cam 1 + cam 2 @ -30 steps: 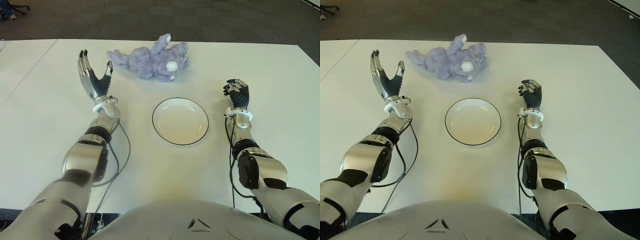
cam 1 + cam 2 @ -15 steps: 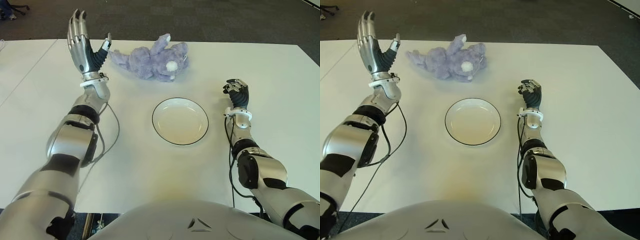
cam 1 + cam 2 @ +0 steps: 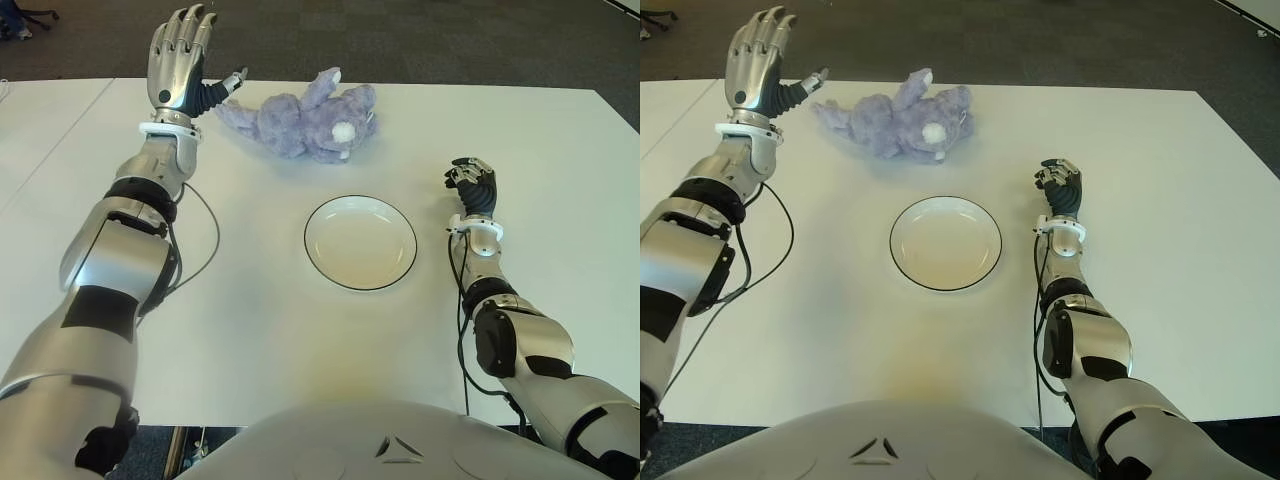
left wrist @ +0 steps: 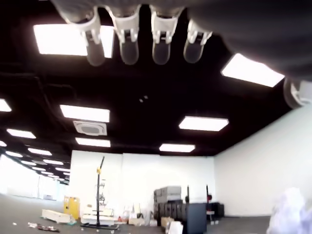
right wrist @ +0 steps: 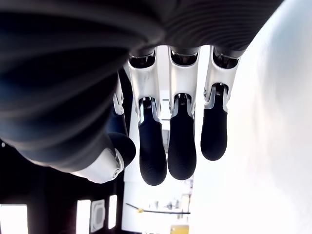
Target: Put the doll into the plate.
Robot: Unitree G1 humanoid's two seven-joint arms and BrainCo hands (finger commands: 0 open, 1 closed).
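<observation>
A purple plush doll (image 3: 300, 118) lies on its side at the far middle of the white table (image 3: 300, 330). Nearer to me sits a white plate (image 3: 360, 245) with a dark rim and nothing in it. My left hand (image 3: 186, 50) is raised just left of the doll, fingers spread, its thumb tip reaching toward the doll's near limb; it holds nothing. The left wrist view shows its straight fingers (image 4: 126, 46) against the ceiling and a bit of the doll (image 4: 292, 214). My right hand (image 3: 472, 185) shows right of the plate with curled fingers (image 5: 180, 146), holding nothing.
Dark carpet floor (image 3: 450, 40) lies beyond the table's far edge. A second white table (image 3: 40, 130) adjoins on the left. Cables (image 3: 205, 250) trail from both forearms across the tabletop.
My left hand has risen and swung toward the far edge, from left of the plate up to the doll's left end, turning its palm away from me. The right hand stayed still.
</observation>
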